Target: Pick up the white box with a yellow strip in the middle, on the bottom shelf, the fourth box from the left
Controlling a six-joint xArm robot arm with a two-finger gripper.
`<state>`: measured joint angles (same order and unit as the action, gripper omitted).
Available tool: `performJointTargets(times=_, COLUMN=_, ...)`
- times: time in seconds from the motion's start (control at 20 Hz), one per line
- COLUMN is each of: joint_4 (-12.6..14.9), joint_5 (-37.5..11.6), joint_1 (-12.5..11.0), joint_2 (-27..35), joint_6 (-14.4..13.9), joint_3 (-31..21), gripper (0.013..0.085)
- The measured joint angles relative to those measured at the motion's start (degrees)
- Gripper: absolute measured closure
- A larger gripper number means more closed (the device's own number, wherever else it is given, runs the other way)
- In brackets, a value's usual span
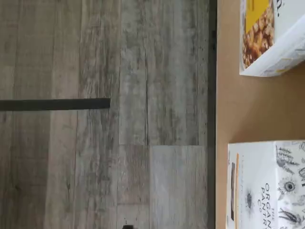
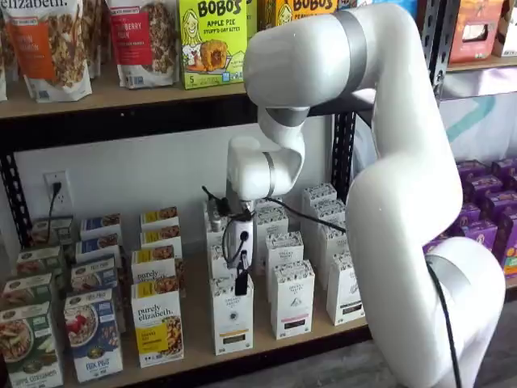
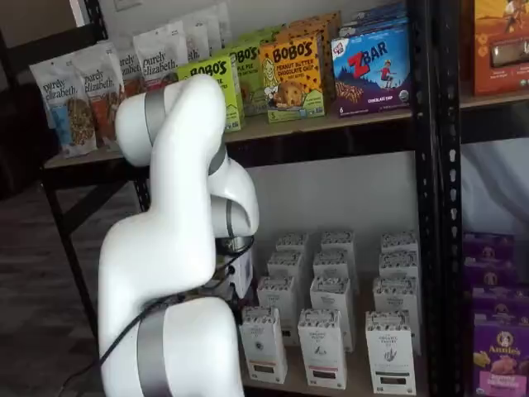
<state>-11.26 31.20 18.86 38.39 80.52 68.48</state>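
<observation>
The white box (image 2: 232,314) stands at the front of the bottom shelf (image 2: 266,346), a tall slim carton with a grey-patterned top and a dark-and-yellowish strip low on its front. It also shows in the wrist view (image 1: 267,186) and in a shelf view (image 3: 263,343). My gripper (image 2: 241,281) hangs just in front of the box. Only a dark finger and cables show, so I cannot tell whether it is open or shut. The arm hides most of the gripper in the other shelf view.
A "purely elizabeth" box (image 2: 157,323) with a yellow panel stands just left of the white box, also in the wrist view (image 1: 271,33). More white cartons (image 2: 292,297) stand to the right and behind. Cereal boxes (image 2: 93,333) fill the left. The shelf's black rail (image 1: 212,95) borders the floor.
</observation>
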Motion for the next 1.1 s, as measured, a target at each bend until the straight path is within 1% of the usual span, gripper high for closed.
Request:
performJointTargets(times=0.05, joint_4=0.86, joint_5=-0.92, joint_1=0.02, joint_2=-0.05, joint_6=-0.8, joint_3=-0.31, gripper=0.013)
performJointTargets(times=0.1, joint_4=3.35, joint_5=-3.48, joint_1=0.12, joint_2=-0.16, joint_6=-2.93, joint_3=-1.15, gripper=0.013)
performJointTargets(times=0.2, joint_4=4.53, joint_5=-4.44, joint_1=0.15, joint_2=-0.15, joint_6=-3.99, joint_3=-1.22, gripper=0.013)
performJointTargets(times=0.5, joint_4=4.83, joint_5=-4.19, joint_1=0.36, joint_2=0.55, joint_6=-4.46, joint_3=-0.27, gripper=0.013)
performJointTargets(times=0.85, joint_4=3.94, joint_5=-4.09, joint_1=0.16, joint_2=3.7, joint_6=-3.52, joint_3=3.18, gripper=0.013)
performJointTargets(times=1.1, joint_4=4.91, joint_5=-4.54, joint_1=-0.36, joint_2=6.44, joint_6=-3.85, joint_3=5.8, gripper=0.013)
